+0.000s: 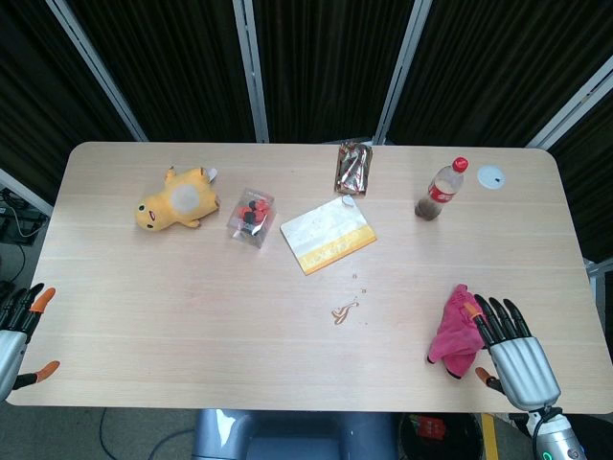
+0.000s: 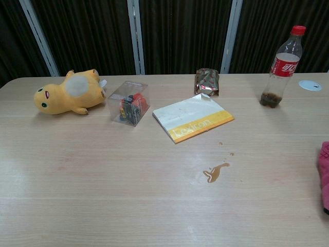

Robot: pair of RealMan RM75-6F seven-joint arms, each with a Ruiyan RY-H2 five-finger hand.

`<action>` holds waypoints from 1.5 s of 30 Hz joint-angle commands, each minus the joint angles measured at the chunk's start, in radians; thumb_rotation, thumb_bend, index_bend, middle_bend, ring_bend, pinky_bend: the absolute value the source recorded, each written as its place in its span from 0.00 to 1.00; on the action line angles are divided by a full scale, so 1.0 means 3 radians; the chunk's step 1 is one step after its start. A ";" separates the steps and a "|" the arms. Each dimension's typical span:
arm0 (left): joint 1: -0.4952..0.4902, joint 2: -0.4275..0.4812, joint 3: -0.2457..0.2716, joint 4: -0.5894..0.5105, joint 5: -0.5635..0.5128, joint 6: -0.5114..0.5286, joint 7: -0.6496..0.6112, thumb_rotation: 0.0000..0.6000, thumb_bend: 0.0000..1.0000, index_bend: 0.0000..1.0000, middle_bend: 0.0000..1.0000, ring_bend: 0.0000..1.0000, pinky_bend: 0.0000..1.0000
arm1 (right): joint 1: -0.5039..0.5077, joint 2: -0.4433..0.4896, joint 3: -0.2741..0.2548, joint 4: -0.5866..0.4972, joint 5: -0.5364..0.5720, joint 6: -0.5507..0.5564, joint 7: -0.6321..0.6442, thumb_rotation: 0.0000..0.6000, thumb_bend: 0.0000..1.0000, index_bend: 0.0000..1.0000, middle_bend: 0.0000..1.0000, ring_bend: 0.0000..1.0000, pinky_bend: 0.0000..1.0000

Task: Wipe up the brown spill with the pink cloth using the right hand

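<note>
The small brown spill (image 1: 343,311) lies on the wooden table (image 1: 192,307) just in front of the booklet; the chest view shows the spill (image 2: 216,172) as a curved puddle with a few droplets behind it. A crumpled pink cloth (image 1: 454,332) lies to the right of it, cut off at the chest view's right edge (image 2: 325,175). My right hand (image 1: 512,350) hovers beside the cloth, fingers spread, its fingertips (image 1: 479,309) at the cloth's right edge, gripping nothing. My left hand (image 1: 17,331) hangs at the table's near-left corner with fingers apart, holding nothing.
A yellow plush toy (image 1: 177,201), a clear box with red and black pieces (image 1: 251,217), a white-and-yellow booklet (image 1: 328,235), a foil snack bag (image 1: 352,168), a cola bottle (image 1: 441,190) and a white lid (image 1: 490,175) stand across the far half.
</note>
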 commanded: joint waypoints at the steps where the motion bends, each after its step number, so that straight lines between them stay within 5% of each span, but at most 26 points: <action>1: -0.0006 -0.0002 -0.0001 0.0001 -0.0002 -0.0008 -0.0008 1.00 0.00 0.00 0.00 0.00 0.00 | 0.0006 0.0000 -0.0018 -0.0030 0.0029 -0.0062 -0.0059 1.00 0.00 0.00 0.00 0.00 0.06; 12: -0.0005 -0.0009 0.0001 -0.0023 0.0000 -0.0004 0.0013 1.00 0.00 0.00 0.00 0.00 0.00 | 0.0156 -0.0149 0.0002 -0.0031 0.0239 -0.0508 -0.0466 1.00 0.00 0.00 0.00 0.00 0.06; 28: -0.0005 0.0006 0.0005 -0.0026 -0.0014 -0.0016 -0.0050 1.00 0.00 0.00 0.00 0.00 0.00 | 0.0217 -0.0889 0.0195 0.0404 0.1077 -0.0873 -0.1039 1.00 0.00 0.00 0.00 0.00 0.06; 45: -0.0010 -0.0002 0.0006 -0.0036 -0.0037 -0.0039 -0.0018 1.00 0.00 0.00 0.00 0.00 0.00 | 0.0386 -0.1021 0.0456 0.0652 0.1736 -0.1134 -0.1101 1.00 0.02 0.07 0.00 0.00 0.06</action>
